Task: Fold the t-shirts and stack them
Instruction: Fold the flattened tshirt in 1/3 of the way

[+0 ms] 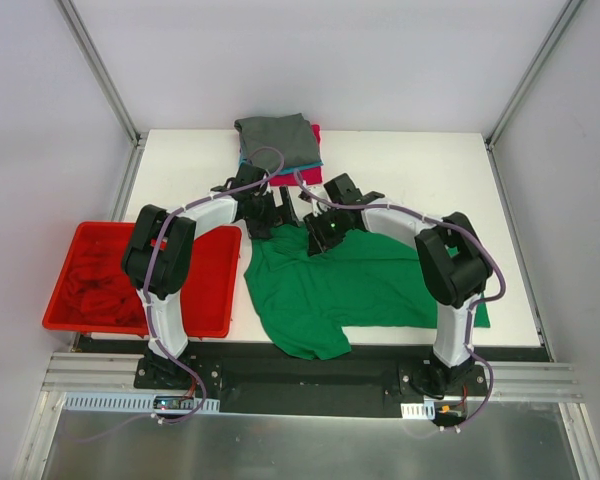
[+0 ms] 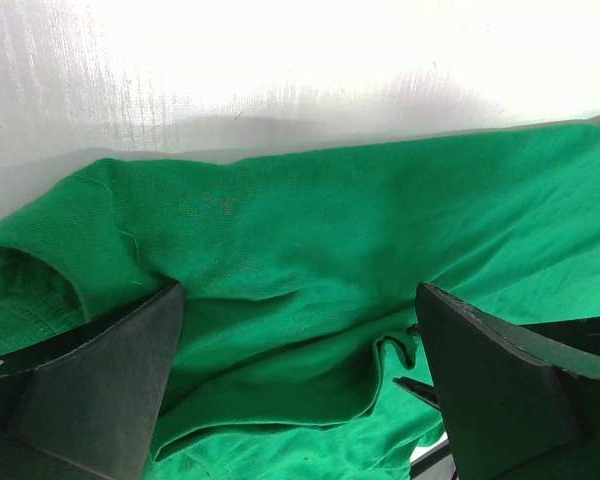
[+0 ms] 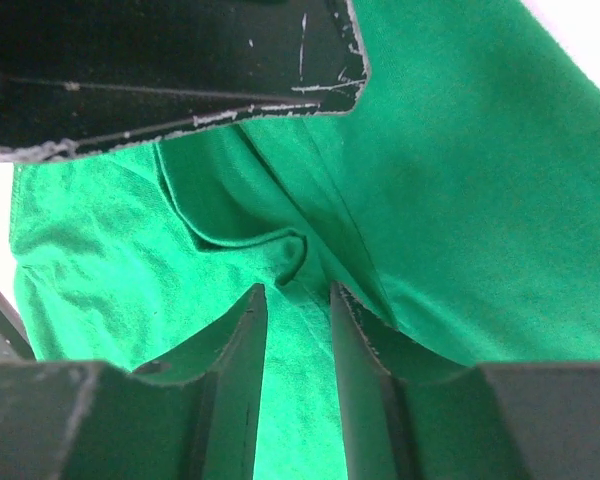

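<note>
The bright green t-shirt (image 1: 365, 290) lies spread on the table in front of the arms, with one sleeve hanging toward the near edge. Both grippers are at its far edge. My left gripper (image 1: 267, 212) is wide open and low over the cloth; its fingers (image 2: 130, 360) straddle a broad stretch of green t-shirt (image 2: 310, 240) without pinching it. My right gripper (image 3: 295, 292) has its jaws a narrow gap apart, and a small raised fold of the green t-shirt (image 3: 280, 250) sits just beyond the tips. Green cloth shows in the gap.
Folded t-shirts are stacked at the table's back: grey (image 1: 278, 138) on top, with teal (image 1: 245, 158) and magenta (image 1: 298, 176) edges showing beneath. A red bin (image 1: 216, 292) with red cloth (image 1: 100, 285) inside stands at the left. A black part of the other gripper (image 3: 170, 80) crosses the top of the right wrist view.
</note>
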Robot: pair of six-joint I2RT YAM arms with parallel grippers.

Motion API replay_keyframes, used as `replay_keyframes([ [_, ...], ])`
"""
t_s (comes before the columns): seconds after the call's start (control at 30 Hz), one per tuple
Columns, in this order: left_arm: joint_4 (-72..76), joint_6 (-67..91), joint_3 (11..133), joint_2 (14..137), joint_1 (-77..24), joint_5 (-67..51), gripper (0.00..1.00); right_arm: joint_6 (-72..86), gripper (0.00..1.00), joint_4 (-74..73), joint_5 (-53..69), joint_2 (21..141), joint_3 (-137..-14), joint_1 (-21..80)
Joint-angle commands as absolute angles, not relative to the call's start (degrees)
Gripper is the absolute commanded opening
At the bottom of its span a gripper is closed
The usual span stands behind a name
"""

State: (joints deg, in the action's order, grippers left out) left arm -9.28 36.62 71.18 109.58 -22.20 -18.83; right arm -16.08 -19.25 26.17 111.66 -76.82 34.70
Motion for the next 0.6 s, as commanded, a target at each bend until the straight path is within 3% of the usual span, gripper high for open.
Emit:
replay_keyframes([
  [0.0,-10.1,35.1,70.6,107.1,-22.7,-17.7,0.99,-16.8,0.31,-19.9,26.8,112.3,-79.5,35.1],
  [0.1,-10.1,35.0,70.6,107.0,-22.7,-17.7,0.99,-16.5,0.12,-19.5,25.1,112.2,-79.4,35.3],
  [0.2,-10.1,34.9,70.8,107.2,-22.7,-17.8,0.99,-16.4,0.01,-19.2,24.2,110.7,-78.3,35.7],
  [0.57,-10.1,34.8,70.3,107.1,-22.7,-16.9,0.99,-14.1,0.01,-15.8,17.0,102.3,-67.1,38.8],
])
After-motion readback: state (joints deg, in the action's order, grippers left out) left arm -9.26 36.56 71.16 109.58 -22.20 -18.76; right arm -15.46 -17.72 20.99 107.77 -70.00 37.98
